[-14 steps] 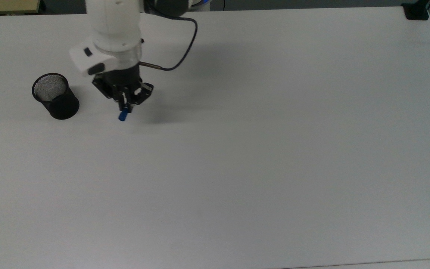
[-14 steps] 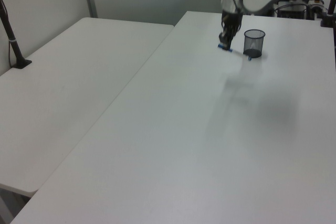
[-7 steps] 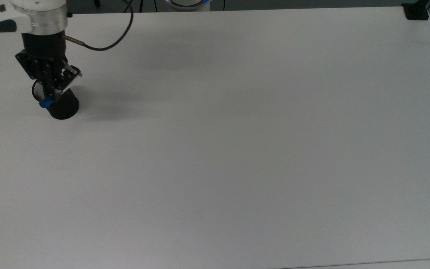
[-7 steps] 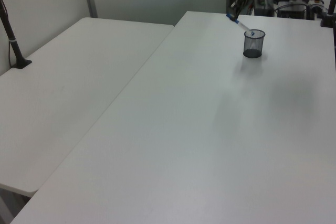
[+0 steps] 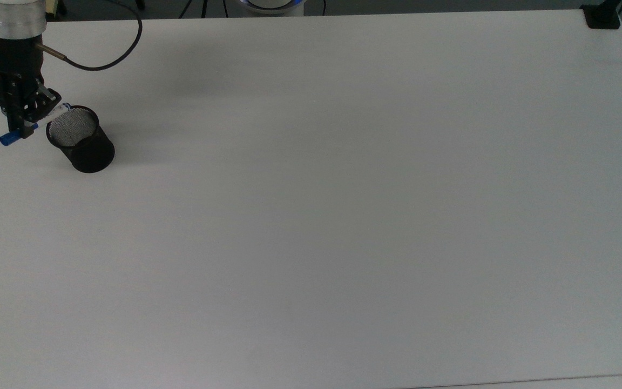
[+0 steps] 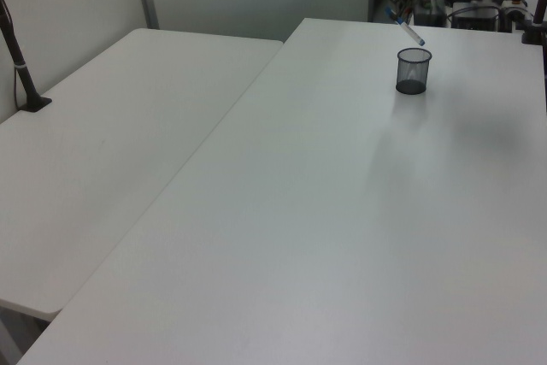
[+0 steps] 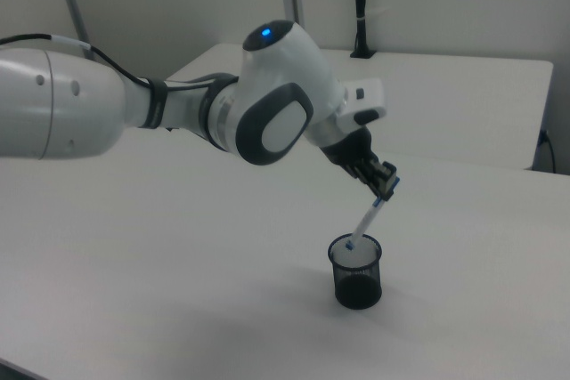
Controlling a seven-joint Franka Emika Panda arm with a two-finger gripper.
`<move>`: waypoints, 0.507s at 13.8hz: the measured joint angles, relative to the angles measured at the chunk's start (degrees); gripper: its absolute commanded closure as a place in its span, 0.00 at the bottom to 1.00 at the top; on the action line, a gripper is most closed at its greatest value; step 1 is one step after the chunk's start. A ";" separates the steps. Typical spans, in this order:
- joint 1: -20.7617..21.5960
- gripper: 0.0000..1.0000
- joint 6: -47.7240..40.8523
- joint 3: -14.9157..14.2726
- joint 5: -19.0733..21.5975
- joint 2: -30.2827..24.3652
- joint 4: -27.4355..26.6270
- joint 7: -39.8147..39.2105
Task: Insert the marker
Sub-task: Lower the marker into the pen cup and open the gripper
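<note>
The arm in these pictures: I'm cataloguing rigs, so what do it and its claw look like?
The arm has glossy white rounded shells with dark grey joint sections and a small blue light on top of one joint. A black cable loops from the wrist. The claw is black, below a white and silver wrist collar.

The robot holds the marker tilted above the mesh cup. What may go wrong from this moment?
1. The marker hangs at a slant from the hand, gripped near its blue cap. Its lower end sits at the rim of the black mesh cup, so it might catch on the rim.
2. If released this tilted, it may lean hard on the rim and tip the cup.
3. The cup stands loose on the table; a sideways push could slide it.
</note>
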 measured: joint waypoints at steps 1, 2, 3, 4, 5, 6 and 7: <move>-0.05 0.84 0.02 0.00 0.00 0.62 -0.47 -0.03; 0.00 0.82 0.03 0.02 0.00 1.05 -0.96 -0.03; 0.10 0.81 0.05 0.04 0.00 1.47 -1.53 -0.03; 0.19 0.50 0.08 0.07 0.00 1.71 -1.86 -0.03; 0.29 0.01 0.15 0.15 0.00 1.90 -2.15 -0.03; 0.35 0.00 0.18 0.19 0.00 1.97 -2.19 -0.03; 0.38 0.00 0.18 0.28 0.00 1.97 -2.18 -0.03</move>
